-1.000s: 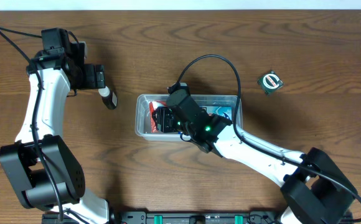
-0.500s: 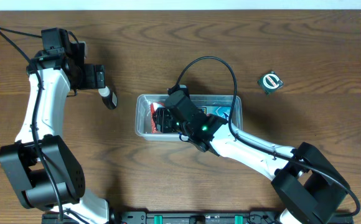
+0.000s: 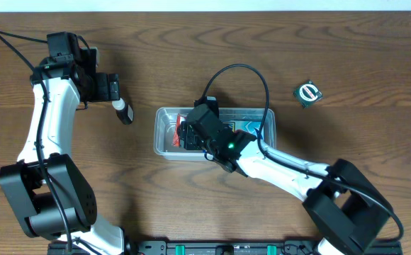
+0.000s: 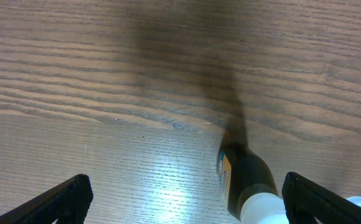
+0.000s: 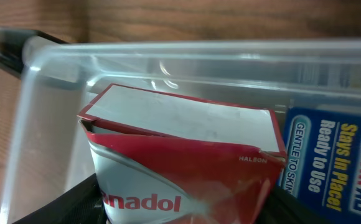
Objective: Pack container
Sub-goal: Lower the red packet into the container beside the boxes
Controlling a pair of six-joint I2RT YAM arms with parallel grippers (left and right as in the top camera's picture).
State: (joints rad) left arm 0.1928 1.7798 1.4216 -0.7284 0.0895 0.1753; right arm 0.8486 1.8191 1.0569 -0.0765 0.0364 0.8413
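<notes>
The clear container (image 3: 164,132) lies mid-table, and its wall (image 5: 168,56) fills the right wrist view. Inside it a red and white Panadol box (image 5: 180,137) stands tilted at the left end (image 3: 179,120), beside a blue packet (image 5: 336,155) (image 3: 251,129). My right gripper (image 3: 185,134) (image 5: 183,208) reaches into the container with its jaws against both sides of the box. My left gripper (image 3: 115,88) (image 4: 183,202) hovers open at the far left over bare wood. A dark bottle with a white cap (image 4: 246,180) (image 3: 124,111) stands just inside its right finger (image 4: 330,199), untouched.
A small green and white round item (image 3: 307,93) lies on the table right of the container. The right arm's black cable (image 3: 241,71) loops above the container's back rim.
The right gripper has moved a little lower inside the container at the red box, its jaws easing slightly wider. The left arm and bottle have not moved.
</notes>
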